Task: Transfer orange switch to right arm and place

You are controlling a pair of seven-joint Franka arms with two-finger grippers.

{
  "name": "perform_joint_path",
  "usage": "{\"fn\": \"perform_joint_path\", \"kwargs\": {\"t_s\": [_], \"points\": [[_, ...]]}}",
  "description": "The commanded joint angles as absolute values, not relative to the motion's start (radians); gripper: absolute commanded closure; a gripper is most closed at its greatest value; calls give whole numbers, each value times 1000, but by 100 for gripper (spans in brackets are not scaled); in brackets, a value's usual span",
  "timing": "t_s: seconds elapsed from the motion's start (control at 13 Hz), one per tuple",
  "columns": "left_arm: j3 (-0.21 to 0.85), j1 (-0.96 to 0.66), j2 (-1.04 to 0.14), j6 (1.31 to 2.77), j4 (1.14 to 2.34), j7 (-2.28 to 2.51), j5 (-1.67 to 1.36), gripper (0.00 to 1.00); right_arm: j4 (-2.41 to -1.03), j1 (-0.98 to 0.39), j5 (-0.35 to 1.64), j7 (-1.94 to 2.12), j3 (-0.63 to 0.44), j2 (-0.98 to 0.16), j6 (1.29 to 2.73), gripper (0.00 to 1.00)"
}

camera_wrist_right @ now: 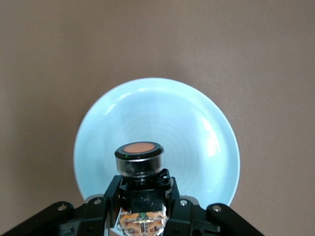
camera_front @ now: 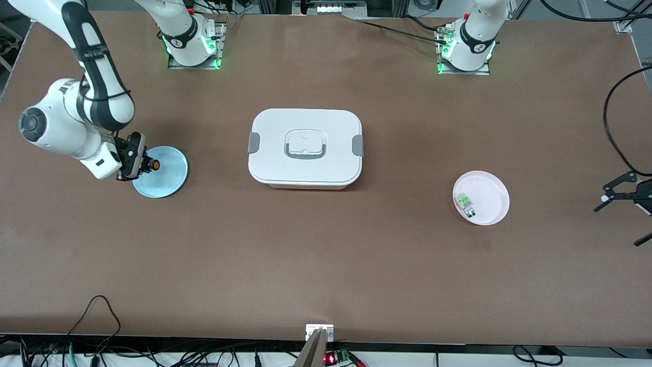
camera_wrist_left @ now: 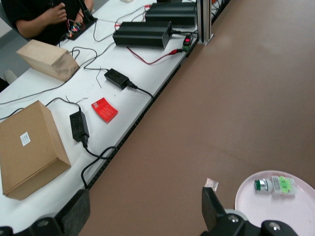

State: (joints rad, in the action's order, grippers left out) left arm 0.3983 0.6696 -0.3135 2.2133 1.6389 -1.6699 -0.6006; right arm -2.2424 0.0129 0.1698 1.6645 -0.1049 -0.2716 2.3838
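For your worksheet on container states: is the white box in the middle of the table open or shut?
Shut. The white box has its lid seated flat, with both grey side latches against its ends.

- Even, bright overhead light covers the brown bench (camera_front: 326, 255), which shows matte with no hot spots.
- The white lidded box (camera_front: 305, 147) casts a thin soft shadow along its edge nearest the front camera.
- Green indicator lights glow at both arm bases.
- In the right wrist view the blue plate (camera_wrist_right: 197, 128) carries pale glare streaks; the orange switch (camera_wrist_right: 138, 156) is sharp.
- The left wrist view is slightly soft, and the white side table looks washed out.
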Motion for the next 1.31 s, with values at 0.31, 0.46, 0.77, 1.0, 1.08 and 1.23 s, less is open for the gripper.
{"fn": "perform_joint_path", "kwargs": {"t_s": [0.31, 0.46, 0.77, 1.0, 1.08, 1.23], "points": [[405, 595, -233, 2063, 1540, -1191, -269, 0, -2243, 11, 163, 1706, -104, -347, 2502, 100], [405, 554, -203, 2013, 1531, -1033, -192, 0, -2241, 6, 166, 1704, -98, -368, 2517, 100], [405, 459, -155, 1826, 1485, -586, -51, 0, -2237, 5, 167, 1690, -78, -373, 2520, 24], [396, 394, -114, 1708, 1486, -300, -34, 0, -2205, 2, 167, 1663, -77, -362, 2481, 0], [393, 365, -97, 1674, 1491, -194, -26, 0, -2179, 2, 169, 1646, -75, -357, 2438, 0], [385, 284, -62, 1622, 1520, -4, 14, 0, -2113, 2, 169, 1547, -77, -338, 2303, 0]]}}
